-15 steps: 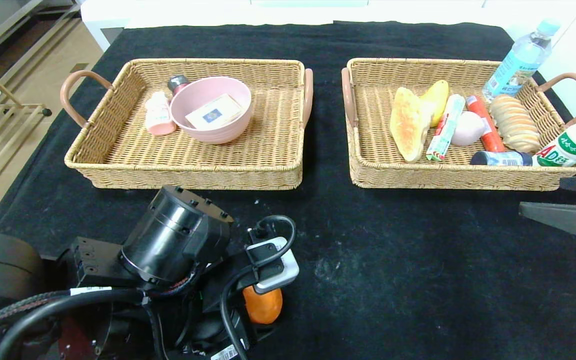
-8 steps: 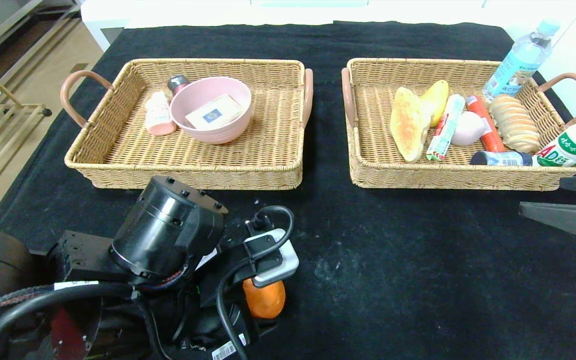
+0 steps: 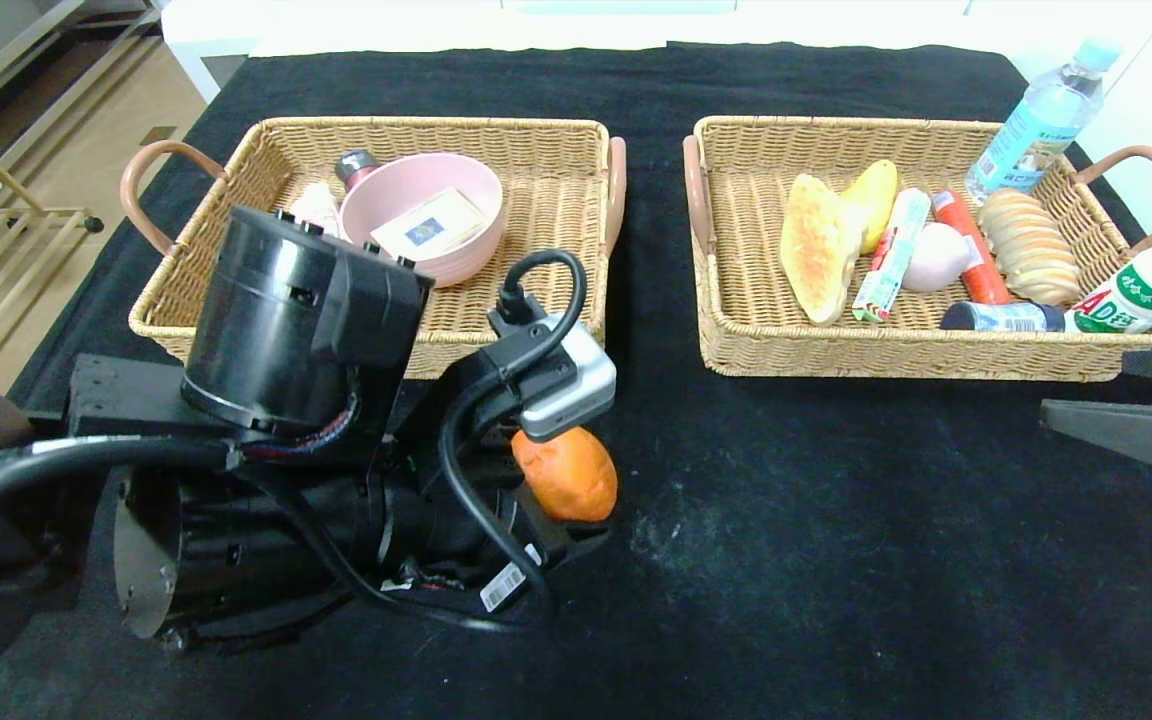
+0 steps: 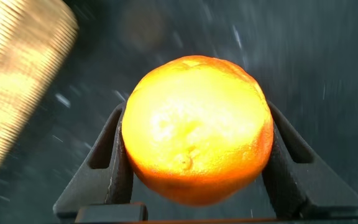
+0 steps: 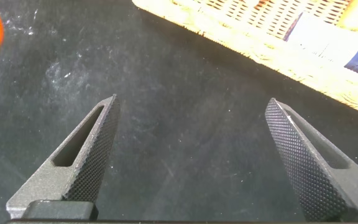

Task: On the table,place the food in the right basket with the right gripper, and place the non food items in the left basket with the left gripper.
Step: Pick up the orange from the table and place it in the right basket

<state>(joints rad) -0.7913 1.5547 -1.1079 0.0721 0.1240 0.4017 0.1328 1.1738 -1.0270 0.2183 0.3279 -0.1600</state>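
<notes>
Left end effector (image 3: 576, 490) clenched on the orange (image 3: 566, 472), now lifted off the surface (image 3: 836, 560) and carried up and a little to the right since a second ago; as food it belongs right.

The orange (image 4: 196, 129) has a dimpled, slightly glossy peel. The fingers (image 5: 82, 158) of the right gripper (image 5: 194, 158) look like matt grey plastic with a fine knurled pattern. The table (image 3: 836, 520) is covered with a black matt cloth with pale scuffs. Both the left basket (image 3: 536, 330) and the right basket (image 3: 756, 345) are woven wicker, rough, with smooth brown handles. The pink bowl (image 3: 416, 190) is smooth with a soft shine. The water bottle (image 3: 1036, 120) at the far right is clear glossy plastic.
</notes>
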